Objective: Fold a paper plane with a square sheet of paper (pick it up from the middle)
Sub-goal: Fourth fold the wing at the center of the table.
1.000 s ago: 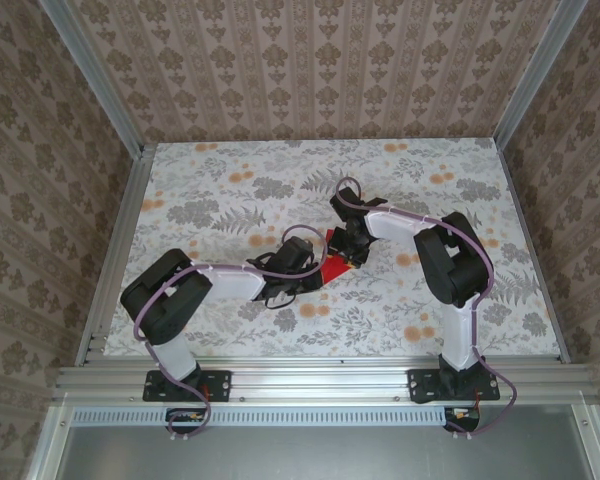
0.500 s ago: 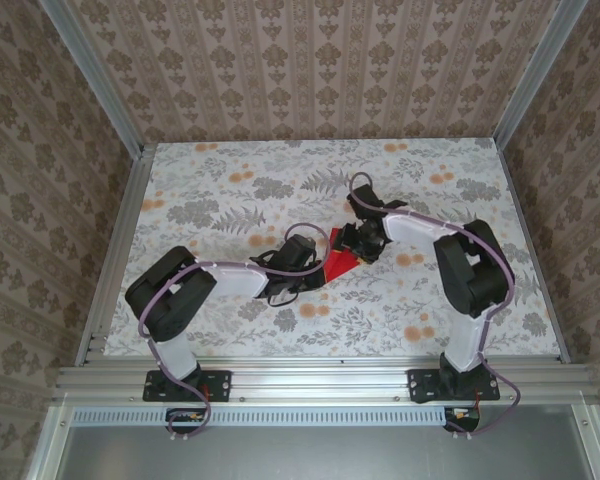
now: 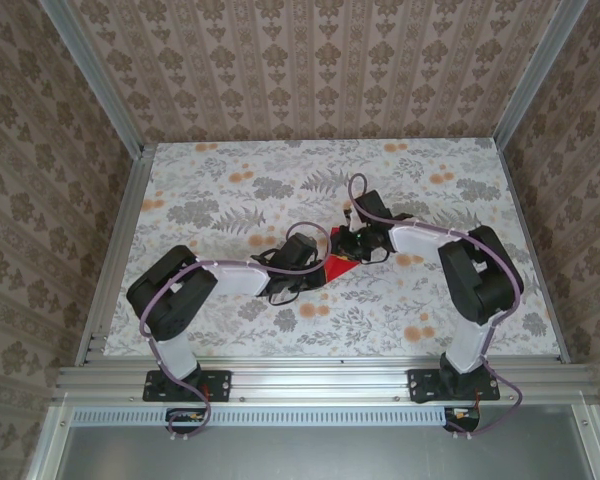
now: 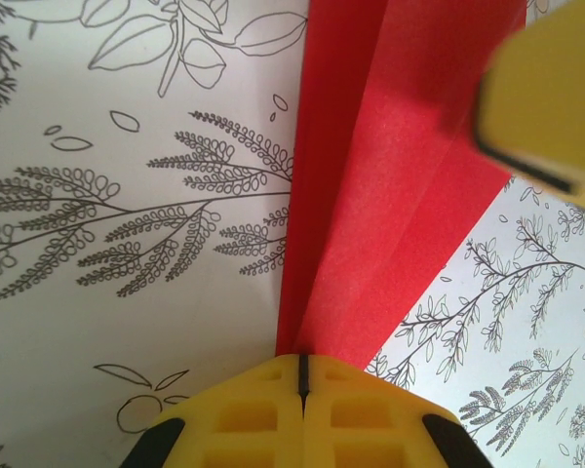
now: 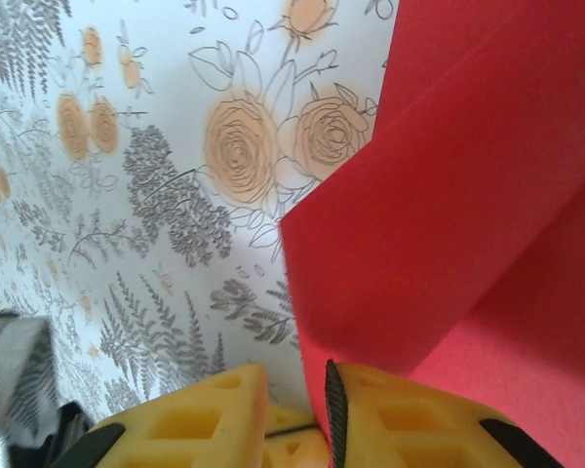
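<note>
Pinches the folded red paper (image 4: 370, 195) dead shut in the left jaws; straddles another edge with the right jaws, narrow gap, not quite closed.

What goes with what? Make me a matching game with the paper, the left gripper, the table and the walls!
Things:
1. paper
2. left gripper
3. table
4. walls

Descriptions:
A. white with orange flowers and grey ferns
B. jaws closed on the paper
C. brownish striped pattern
D. bright red, with folds

Pairs: 1-D, 2-B, 3-A, 4-C.
</note>
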`<state>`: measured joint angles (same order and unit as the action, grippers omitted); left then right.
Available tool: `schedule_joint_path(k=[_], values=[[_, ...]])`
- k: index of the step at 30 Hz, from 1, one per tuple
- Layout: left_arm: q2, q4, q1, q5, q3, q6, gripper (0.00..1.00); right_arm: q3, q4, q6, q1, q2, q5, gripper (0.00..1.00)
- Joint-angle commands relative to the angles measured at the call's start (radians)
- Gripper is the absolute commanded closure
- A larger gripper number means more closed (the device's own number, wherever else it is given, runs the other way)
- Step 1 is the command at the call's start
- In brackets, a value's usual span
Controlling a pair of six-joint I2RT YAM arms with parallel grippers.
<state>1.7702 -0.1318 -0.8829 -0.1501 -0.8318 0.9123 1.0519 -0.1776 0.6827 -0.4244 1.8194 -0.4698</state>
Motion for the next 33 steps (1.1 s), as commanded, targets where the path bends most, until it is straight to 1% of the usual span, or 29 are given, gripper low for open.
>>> schedule_joint_path(k=[1, 7, 11, 18, 24, 30, 33], values=[[0.048, 0.143, -0.002, 0.002, 0.02, -0.019, 0.95, -0.006, 0.048, -0.014, -0.001, 0.041, -0.032, 0.76], [0.046, 0.147, -0.002, 0.001, 0.023, -0.016, 0.95, 0.003, 0.034, -0.02, 0.006, 0.073, 0.02, 0.78], [0.046, 0.147, -0.002, -0.001, 0.021, -0.017, 0.95, 0.01, 0.023, -0.023, 0.009, 0.09, 0.045, 0.83], [0.045, 0.146, -0.002, -0.004, 0.023, -0.015, 0.96, 0.019, 0.004, -0.022, 0.013, 0.105, 0.073, 0.88], [0.041, 0.148, -0.002, -0.003, 0.025, -0.013, 0.96, 0.01, -0.007, -0.017, 0.017, 0.089, 0.109, 0.88], [0.041, 0.149, -0.002, -0.002, 0.026, -0.012, 0.96, -0.011, 0.02, -0.012, 0.018, 0.035, 0.1, 0.85], [0.043, 0.146, -0.002, -0.002, 0.026, -0.012, 0.96, -0.007, 0.005, -0.012, 0.018, 0.025, 0.121, 0.84]])
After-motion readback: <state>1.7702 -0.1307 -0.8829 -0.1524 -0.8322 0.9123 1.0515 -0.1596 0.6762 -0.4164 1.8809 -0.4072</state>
